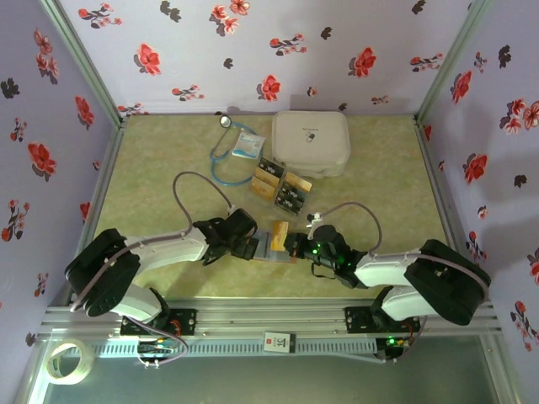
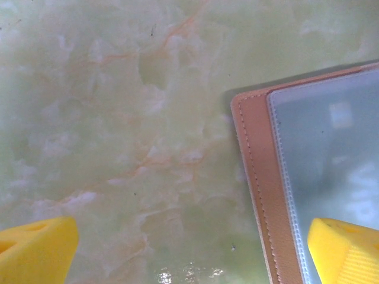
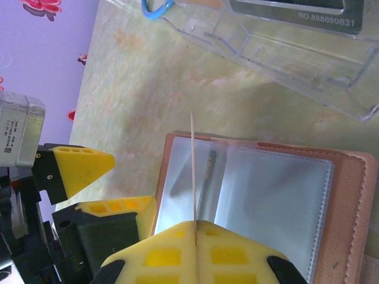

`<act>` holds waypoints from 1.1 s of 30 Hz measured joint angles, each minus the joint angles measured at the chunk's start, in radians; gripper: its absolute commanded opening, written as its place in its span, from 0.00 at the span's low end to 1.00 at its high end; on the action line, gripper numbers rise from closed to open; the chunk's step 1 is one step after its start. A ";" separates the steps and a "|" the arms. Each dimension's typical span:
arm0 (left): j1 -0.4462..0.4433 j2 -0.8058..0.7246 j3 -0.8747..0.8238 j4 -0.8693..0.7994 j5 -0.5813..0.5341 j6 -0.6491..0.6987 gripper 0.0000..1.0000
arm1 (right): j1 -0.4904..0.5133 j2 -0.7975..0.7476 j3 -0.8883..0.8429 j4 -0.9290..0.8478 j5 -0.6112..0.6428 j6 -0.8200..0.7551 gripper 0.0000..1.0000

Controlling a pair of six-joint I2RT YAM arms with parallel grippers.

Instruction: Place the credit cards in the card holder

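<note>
The card holder (image 3: pixel 350 201) lies open on the table (image 3: pixel 148 89), near-centre, right under the right gripper (image 3: pixel 194 223), which clenches a credit card (image 3: pixel 193 171) edge-on above its clear pockets, while the released left gripper (image 2: pixel 189 254) straddles its edge; a dark card (image 3: pixel 296 7) in the clear tray (image 3: pixel 284 56) reads "NO.888880831".

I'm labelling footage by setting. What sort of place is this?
Probably a small robot test booth, not a home: floral-papered walls box in a marble-look tabletop, and the left arm and right arm are bolted to an aluminium rail at its near edge.
</note>
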State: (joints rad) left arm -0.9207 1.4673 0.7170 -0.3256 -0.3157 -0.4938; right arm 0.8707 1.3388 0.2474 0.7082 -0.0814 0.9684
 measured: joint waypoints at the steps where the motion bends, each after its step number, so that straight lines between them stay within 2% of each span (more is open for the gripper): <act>1: -0.001 0.004 0.000 0.000 0.000 0.000 1.00 | 0.000 0.000 0.000 -0.003 0.000 0.000 0.00; 10: -0.005 0.008 -0.016 0.000 -0.014 -0.006 1.00 | 0.000 0.046 0.001 0.008 -0.001 0.001 0.00; 20: -0.007 0.008 -0.021 0.000 -0.025 -0.023 1.00 | 0.001 0.151 0.001 0.146 -0.020 0.011 0.00; 27: -0.008 0.008 -0.026 0.003 -0.026 -0.024 1.00 | 0.001 0.146 -0.002 0.160 -0.019 0.012 0.00; 33: -0.009 0.008 -0.028 0.006 -0.026 -0.027 1.00 | 0.001 0.071 -0.007 0.126 -0.006 0.010 0.00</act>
State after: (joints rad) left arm -0.9298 1.4754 0.6888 -0.3199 -0.3412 -0.5213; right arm 0.8715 1.4094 0.2401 0.8341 -0.0872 0.9783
